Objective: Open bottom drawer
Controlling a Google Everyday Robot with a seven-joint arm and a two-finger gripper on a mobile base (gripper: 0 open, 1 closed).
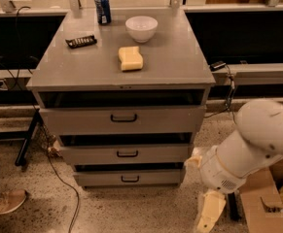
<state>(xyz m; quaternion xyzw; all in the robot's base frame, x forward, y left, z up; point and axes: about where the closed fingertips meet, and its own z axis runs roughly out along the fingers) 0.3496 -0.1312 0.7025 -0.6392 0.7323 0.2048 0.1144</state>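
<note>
The bottom drawer (129,177) is the lowest and narrowest grey front of the cabinet, with a small black loop handle (130,179). It looks shut, with a dark gap above it. The mid-sized drawer (126,154) and the widest top drawer (123,119) sit above it. My gripper (207,216) hangs low at the bottom right, just above the floor, to the right of the bottom drawer and apart from it. The white arm (250,147) reaches in from the right.
On the cabinet top (175,67) stand a blue can (102,8), a white bowl (141,28), a yellow sponge (131,58) and a dark snack bar (81,41). A cardboard box (265,200) lies at the right. A cable (63,183) and a shoe (5,203) are on the floor at the left.
</note>
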